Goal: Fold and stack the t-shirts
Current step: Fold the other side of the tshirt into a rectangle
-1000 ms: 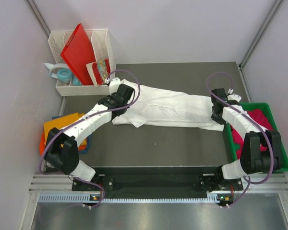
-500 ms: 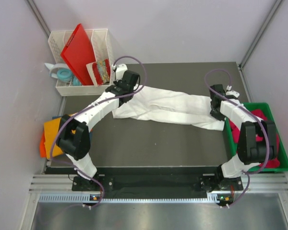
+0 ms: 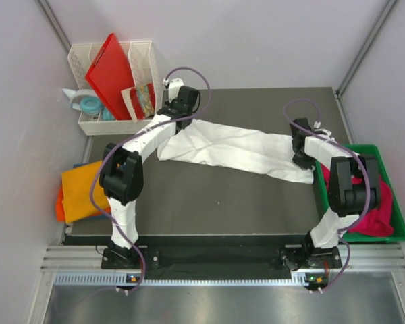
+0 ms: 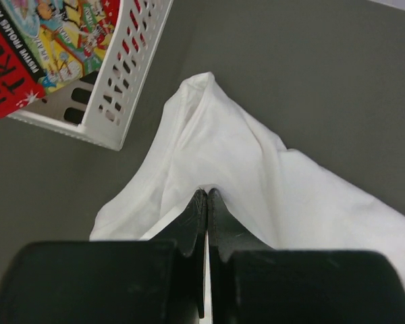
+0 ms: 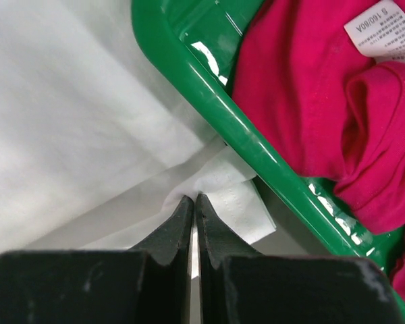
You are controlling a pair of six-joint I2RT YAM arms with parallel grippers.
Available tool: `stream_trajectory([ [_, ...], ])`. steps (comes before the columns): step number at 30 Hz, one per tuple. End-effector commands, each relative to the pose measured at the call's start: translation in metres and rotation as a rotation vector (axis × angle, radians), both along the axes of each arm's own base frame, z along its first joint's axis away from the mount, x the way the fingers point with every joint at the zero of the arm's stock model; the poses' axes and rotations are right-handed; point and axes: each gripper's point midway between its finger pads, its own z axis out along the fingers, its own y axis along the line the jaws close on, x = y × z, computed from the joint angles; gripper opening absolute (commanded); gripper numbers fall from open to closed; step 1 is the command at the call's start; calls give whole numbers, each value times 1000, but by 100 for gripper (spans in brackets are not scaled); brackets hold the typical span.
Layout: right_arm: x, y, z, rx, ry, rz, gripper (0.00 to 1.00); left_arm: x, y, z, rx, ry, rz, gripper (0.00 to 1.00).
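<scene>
white shirt: [image 3: 236,150] pulled into a long bunched strip across the dark mat [image 3: 216,202], strung between both arms; left end near the basket [image 3: 115,125], right end at the rim of the green bin [image 3: 398,233].
left gripper: [image 4: 207,196] jaws pressed together, pinching a raised ridge of white cloth.
right gripper: [image 5: 194,199] jaws together, nipping a thin cloth edge just beside the bin rim.
pink shirt: [image 5: 310,88] crumpled in the bin, not folded.
orange shirt: [image 3: 81,185] on the mat at its left edge, lying fairly flat; probably the start of the stack, fold quality unclear.
progress: early to middle, by judgement; white shirt only gripped and stretched, no fold made.
left to do: flatten and fold white shirt, stack it, then the pink one.
top view only: whole strip, both arms, orange shirt, red board [image 3: 111,74] standing in the basket; fingertips too small to read.
left wrist only: clear pinch on the cloth ridge, basket wall close by.
right wrist only: pinch on the cloth edge, white label [image 5: 385,30] on pink shirt, small folded white corner touching the bin rim.
</scene>
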Motion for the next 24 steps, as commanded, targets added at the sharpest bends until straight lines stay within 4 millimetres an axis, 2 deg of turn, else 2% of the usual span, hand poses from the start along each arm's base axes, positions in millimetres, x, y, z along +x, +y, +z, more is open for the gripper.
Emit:
stream_trajectory([
  [1, 27, -9, 14, -26, -77, -36, 0, 30, -7, 19, -24, -71, -4, 0],
  [5, 35, -10, 14, -27, -82, -39, 0, 40, -7, -5, -16, -38, 2, 0],
  [8, 39, -10, 10, -28, -75, -41, 0, 50, -2, -17, -21, -18, 10, 0],
  [9, 39, -11, 10, -33, -75, -42, 0, 54, -3, -15, -26, -25, 11, 0],
  [10, 40, -12, 9, -34, -74, -46, 0, 56, -2, -23, -22, -11, 11, 0],
  [14, 44, -14, 6, -35, -75, -56, 0, 64, 3, -29, -26, -5, 22, 0],
  [22, 56, -21, 14, -47, -116, -80, 0, 68, 4, -46, -25, 18, 24, 0],
  [24, 57, -23, 9, -48, -109, -83, 0, 68, 4, -51, -24, 24, 26, 0],
])
